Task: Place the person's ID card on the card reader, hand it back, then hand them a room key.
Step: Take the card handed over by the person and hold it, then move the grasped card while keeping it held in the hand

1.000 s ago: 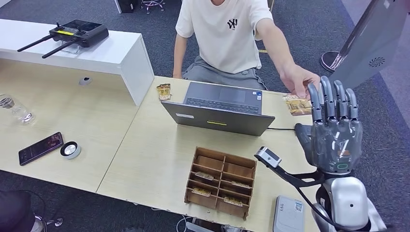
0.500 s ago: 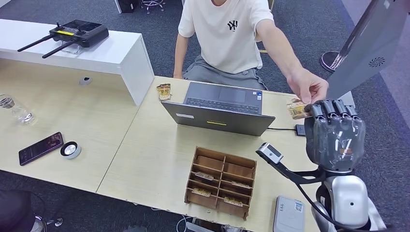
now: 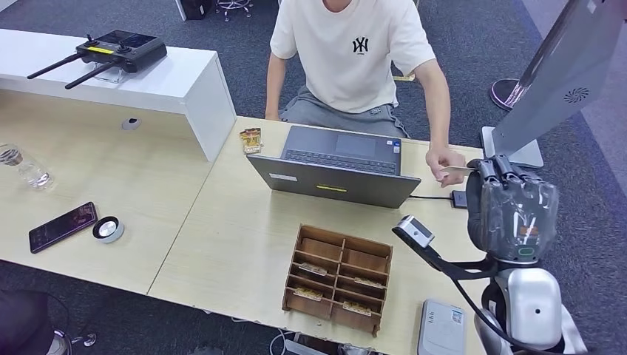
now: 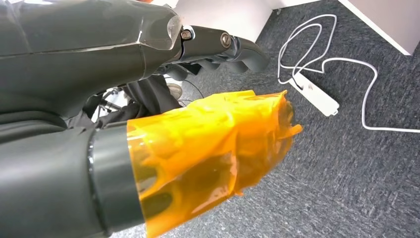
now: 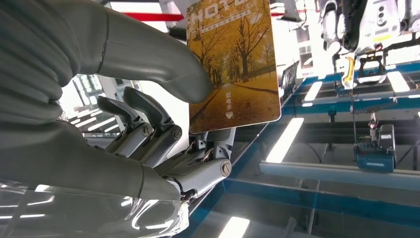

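Note:
My right hand is raised at the table's right end, its back towards my head camera. It pinches a yellow card printed with an avenue of autumn trees between thumb and fingers. From above the card shows edge-on, and the person's hand is at its far end. The grey card reader lies at the near table edge, below my right arm. A wooden box holds several similar cards. My left hand hangs over the carpet, holding nothing, its thumb wrapped in orange tape.
An open laptop stands between the person and the wooden box, with a cable off its right side. Another card lies by its left corner. A phone, round puck and glass sit far left. A tilted screen stands at right.
My right hand's spread fingers have curled down onto the card the person held out. The person's arm has swung to the left, the hand staying at the card.

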Robot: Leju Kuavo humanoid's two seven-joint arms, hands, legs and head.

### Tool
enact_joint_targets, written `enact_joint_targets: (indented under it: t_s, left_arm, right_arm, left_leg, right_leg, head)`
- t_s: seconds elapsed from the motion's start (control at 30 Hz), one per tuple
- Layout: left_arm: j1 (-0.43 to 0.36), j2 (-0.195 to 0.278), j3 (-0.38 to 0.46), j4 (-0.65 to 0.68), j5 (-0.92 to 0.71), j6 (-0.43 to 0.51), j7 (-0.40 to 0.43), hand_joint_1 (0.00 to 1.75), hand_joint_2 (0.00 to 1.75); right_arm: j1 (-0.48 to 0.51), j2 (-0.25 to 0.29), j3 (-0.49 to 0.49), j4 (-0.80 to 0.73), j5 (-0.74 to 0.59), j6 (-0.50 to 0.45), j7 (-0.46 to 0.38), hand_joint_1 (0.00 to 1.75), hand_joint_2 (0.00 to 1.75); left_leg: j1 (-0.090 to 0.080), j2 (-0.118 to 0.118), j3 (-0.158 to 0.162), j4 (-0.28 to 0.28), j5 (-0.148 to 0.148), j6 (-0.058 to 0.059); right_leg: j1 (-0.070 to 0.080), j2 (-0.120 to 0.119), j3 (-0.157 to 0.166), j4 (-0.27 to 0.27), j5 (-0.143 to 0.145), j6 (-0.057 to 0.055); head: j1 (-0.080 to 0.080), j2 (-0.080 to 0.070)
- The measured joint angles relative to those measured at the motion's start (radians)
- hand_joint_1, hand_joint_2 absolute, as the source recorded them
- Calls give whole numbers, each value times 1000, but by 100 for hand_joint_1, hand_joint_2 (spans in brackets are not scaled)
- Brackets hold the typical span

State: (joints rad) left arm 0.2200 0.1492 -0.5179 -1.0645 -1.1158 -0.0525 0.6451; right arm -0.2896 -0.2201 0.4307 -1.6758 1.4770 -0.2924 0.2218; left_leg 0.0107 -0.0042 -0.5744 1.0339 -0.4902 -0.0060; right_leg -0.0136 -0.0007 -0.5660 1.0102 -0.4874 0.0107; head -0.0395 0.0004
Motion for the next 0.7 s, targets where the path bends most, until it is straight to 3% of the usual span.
enact_joint_targets:
  t_s: [0.3,0.7]
  left_arm:
    - [39,-1,32,-51,-48,-30,-16,0,0]
    - [97,-17,94,-116,-77,-47,-30,0,0]
  right_arm:
    - [73,94,-70,-62,-198,0,-16,175,175]
    - [226,203,-178,-269,-564,-101,-100,175,175]
  left_leg:
    - [0,0,0,0,0,0]
    - [0,0,0,0,0,0]
  right_leg:
    - [0,0,0,0,0,0]
    - [0,0,0,0,-1,0]
  head:
    - [0,0]
    - [0,0]
